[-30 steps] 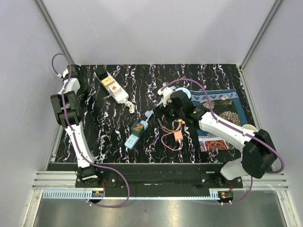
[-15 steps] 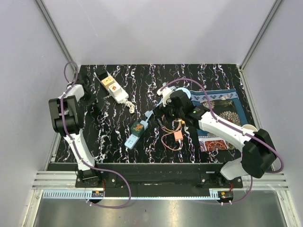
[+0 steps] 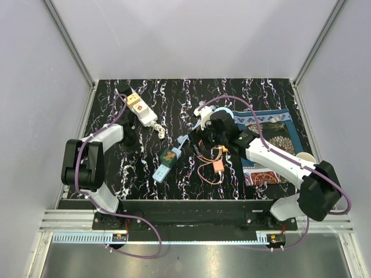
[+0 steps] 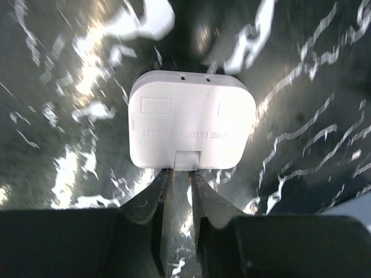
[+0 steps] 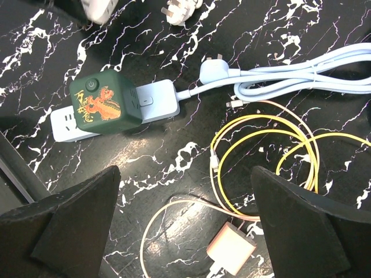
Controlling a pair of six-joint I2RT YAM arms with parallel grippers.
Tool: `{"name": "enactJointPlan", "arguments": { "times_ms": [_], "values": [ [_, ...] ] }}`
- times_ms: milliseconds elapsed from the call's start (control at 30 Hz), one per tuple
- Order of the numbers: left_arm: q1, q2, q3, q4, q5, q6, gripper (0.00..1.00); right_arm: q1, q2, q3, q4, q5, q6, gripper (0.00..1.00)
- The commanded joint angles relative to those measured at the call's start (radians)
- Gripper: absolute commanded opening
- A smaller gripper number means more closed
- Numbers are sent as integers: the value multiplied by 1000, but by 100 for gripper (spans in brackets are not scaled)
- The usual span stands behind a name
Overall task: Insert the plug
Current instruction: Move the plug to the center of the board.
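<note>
Left gripper (image 3: 131, 138) is closed and holding a small white case by its tab. In its wrist view the tips (image 4: 181, 174) sit right at the near edge of the white case. Right gripper (image 5: 184, 197) is wide open and empty, hovering over the cable clutter mid-table. White plug (image 3: 160, 132) lies loose on the black marbled table (image 3: 191, 98), on a short lead just off the end of the white socket (image 3: 141, 108), between it and the blue power strip (image 3: 160, 172). It shows at the top edge of the right wrist view (image 5: 178, 10). Blue strip (image 5: 156, 101) has a green cube adapter (image 5: 104, 104) seated in it. Its own light-blue plug (image 5: 211, 71) lies unplugged just beside the strip's end. Yellow cable loops (image 5: 264, 136) and a small orange charger (image 5: 232, 249) sit under the right gripper. Patterned mat (image 3: 278, 130) is on the right side of the table.
</note>
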Motion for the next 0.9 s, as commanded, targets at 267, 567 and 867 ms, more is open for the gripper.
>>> {"name": "enactJointPlan", "arguments": {
  "times_ms": [267,567,867],
  "values": [
    [-151,-212,-204,-7,-15,-88,41,3,-32,-5,57,-39,78,100],
    [-202,-310,-166,-36,-103,-82,82,5,-38,-8,61,-58,84,100],
    [-94,-210,-69,-4,-84,35,98,12,-61,-25,69,-68,70,100]
  ]
}}
